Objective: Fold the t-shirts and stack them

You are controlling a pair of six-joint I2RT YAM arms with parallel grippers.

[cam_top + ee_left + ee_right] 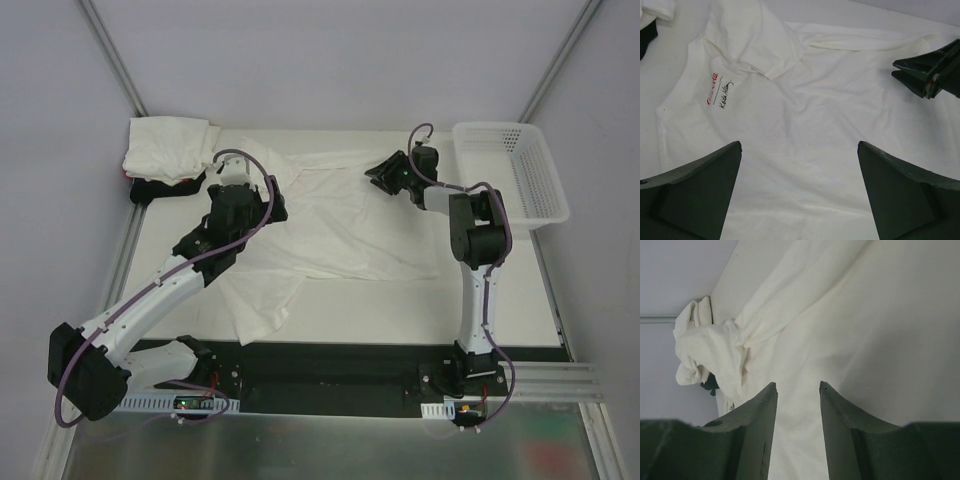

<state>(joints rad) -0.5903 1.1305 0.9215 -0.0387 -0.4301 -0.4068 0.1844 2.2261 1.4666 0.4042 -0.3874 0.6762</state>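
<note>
Showing white tee (805,125) w/ red script (713,88), black signature (726,101).

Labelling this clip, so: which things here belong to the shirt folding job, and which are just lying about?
Job: spread white t-shirt; heap of white shirts at the far left corner; black shirt under that heap.
Lying about: white mesh basket, far right.

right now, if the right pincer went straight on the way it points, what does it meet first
Probably the spread white t-shirt just ahead of the right pincer; the heap of shirts lies farther on. Depth is unclear.
</note>
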